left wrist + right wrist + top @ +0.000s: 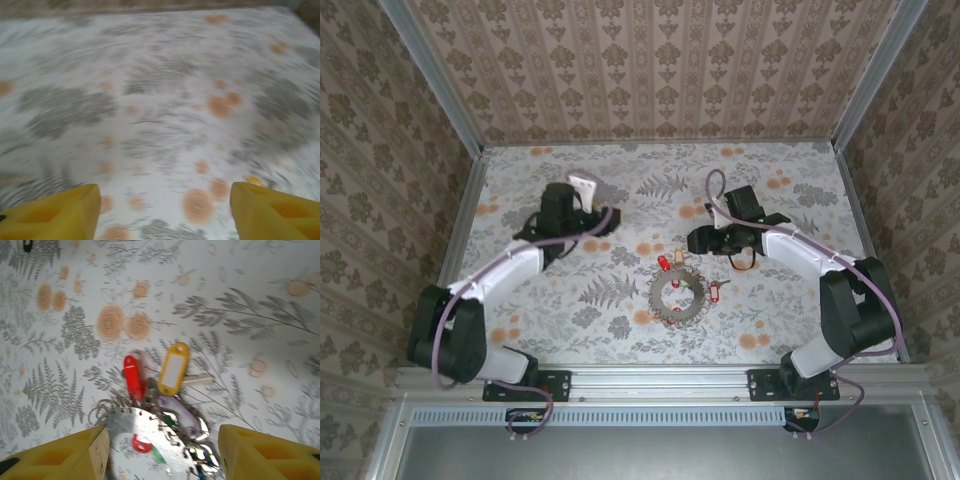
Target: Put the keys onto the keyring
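Handling: the keyring [678,297] likely stiff, thin and light; its keys [173,368] hung loose and would probably slide; best pinched at the rim.
Location: on the table [570,300], front middle, between the arms.
Right gripper [162,440]: jaws apart, empty; the bunch lay below, between them.
Left gripper [165,200]: jaws apart, empty, over bare table.

- white flat table top [550,290], grey ferns and orange blossoms all over
- beige papered walls [650,70], brown damask stripes
- yellow oblong plastic key tag [173,369], white window
- red slim plastic key tag [133,377]
- dull grey round metal keyring [659,298]
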